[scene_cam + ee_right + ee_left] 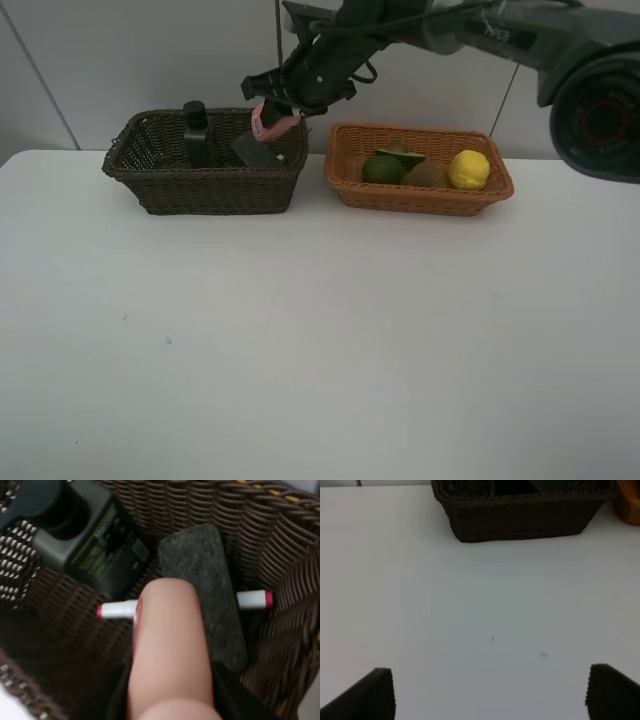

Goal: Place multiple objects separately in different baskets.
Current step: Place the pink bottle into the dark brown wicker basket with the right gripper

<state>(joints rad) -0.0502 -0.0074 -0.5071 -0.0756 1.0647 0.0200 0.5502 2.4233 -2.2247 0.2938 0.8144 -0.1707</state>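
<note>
Sitting left on white table (320, 340): dark brown wicker basket (205, 190), holding dark green pump bottle (198, 135), black eraser (205, 590) leaning on wall, white-pink marker (117, 610) lying behind it. Right gripper (275, 118) above basket's right end, clenched on pink bottle (170, 650), bottle pointing down into basket. Just beside, light orange basket (420, 195): whole avocado (382, 168), halved avocado (402, 155), kiwi (427, 175), lemon (469, 169). Left gripper (490, 692) released, empty, over bare table.

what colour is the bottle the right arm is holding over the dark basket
Pink: the bottle shows best in the right wrist view.
</note>
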